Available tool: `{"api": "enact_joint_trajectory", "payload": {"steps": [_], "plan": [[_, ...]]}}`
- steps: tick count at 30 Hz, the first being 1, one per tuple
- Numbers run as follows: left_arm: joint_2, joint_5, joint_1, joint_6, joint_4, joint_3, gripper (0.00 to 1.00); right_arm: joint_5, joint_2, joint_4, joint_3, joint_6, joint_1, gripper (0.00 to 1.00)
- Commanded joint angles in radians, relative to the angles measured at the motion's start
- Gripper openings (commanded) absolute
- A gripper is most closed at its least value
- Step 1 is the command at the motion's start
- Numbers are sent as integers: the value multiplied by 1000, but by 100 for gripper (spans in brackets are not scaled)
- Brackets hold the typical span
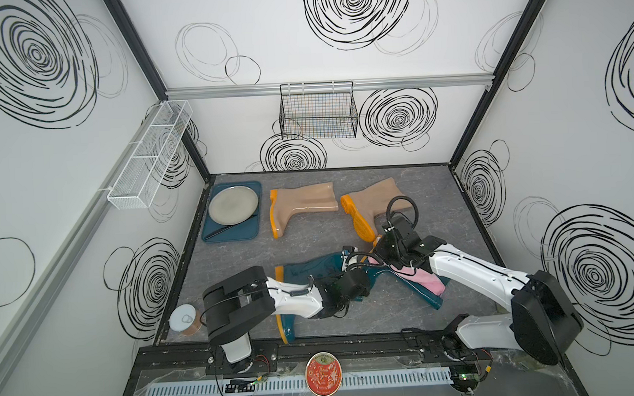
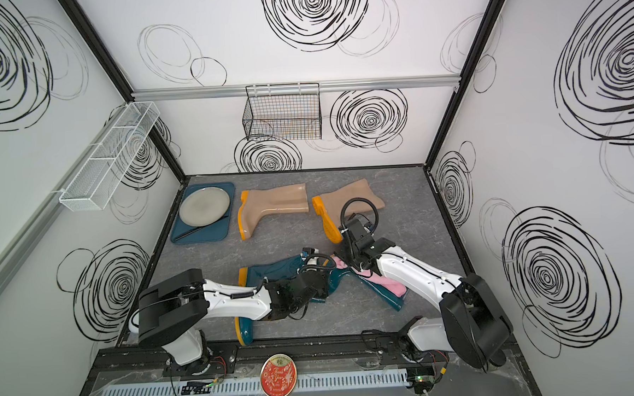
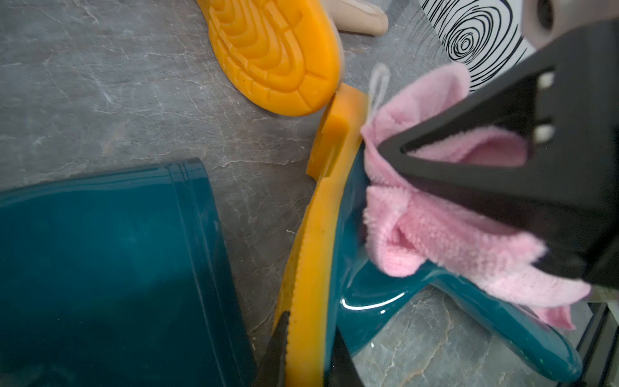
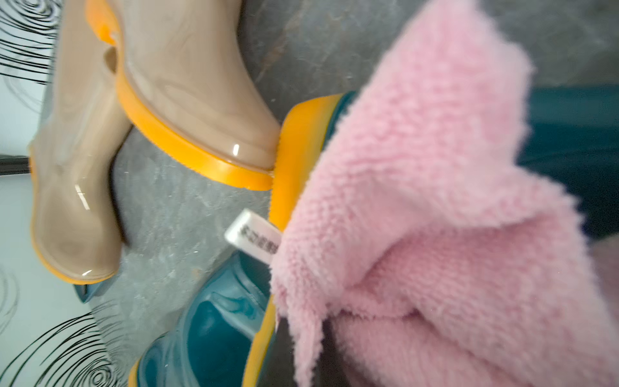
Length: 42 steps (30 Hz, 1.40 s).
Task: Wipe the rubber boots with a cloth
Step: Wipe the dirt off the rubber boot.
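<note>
Pressing the cloth onto the foot of the held teal boot, at 5 o'clock on the floor, with the right gripper clamped tight on a pink fold. Bracing that boot with the left gripper, narrowed onto the edge of its orange sole. Probably mid-wipe on this single boot; no telling done from undone by gloss alone. Likely left: the second teal boot at 6 o'clock, a tan boot at 12, the other tan boot at 1. Beneath, a grey marbled floor; at 11, a blue tray bearing a plate; around, white walls scrawled with black spirals, with a wire basket at 12.
</note>
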Motion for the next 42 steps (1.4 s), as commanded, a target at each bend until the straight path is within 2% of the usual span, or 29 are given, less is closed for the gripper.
{"api": "enact_joint_trajectory", "payload": {"steps": [1, 5, 9, 11, 14, 17, 20, 24, 26, 30, 32, 36, 39, 42], "plan": [[16, 9, -3, -6, 3, 11, 0, 19, -79, 33, -83, 88, 17, 0], [13, -5, -11, -8, -7, 16, 0, 116, -264, -191, -223, 176, -19, 0], [14, 6, -12, -4, -9, 19, 0, 257, -457, -453, -269, 162, -23, 0], [16, 10, -13, 2, -19, 27, 0, 289, -525, -536, -277, 138, -41, 0], [13, 18, -13, 13, -27, 35, 0, 181, -555, -444, -313, -11, -114, 0], [-5, 37, -13, 31, -28, 35, 0, -87, -523, -159, -337, -143, -186, 0], [-35, 63, -13, 55, -7, 22, 0, -225, -425, 26, -259, -173, -162, 0], [-70, 98, -12, 80, 31, 1, 0, -272, -271, -8, -70, -239, -102, 0], [-88, 119, -13, 87, 56, -16, 9, -312, -229, 25, -57, -242, -99, 0], [-119, 145, -8, 90, 76, -46, 19, -347, -228, 210, -161, -213, -116, 0], [-131, 152, -5, 87, 63, -54, 20, -340, -228, 254, -219, -207, -146, 0], [-146, 175, 4, 79, 58, -77, 24, -362, -226, 210, -254, -246, -201, 0], [-162, 179, 7, 85, 37, -80, 33, -302, -237, 142, -240, -303, -154, 0], [-178, 186, 9, 90, 30, -84, 42, -268, -249, 163, -287, -311, -133, 0]]}}
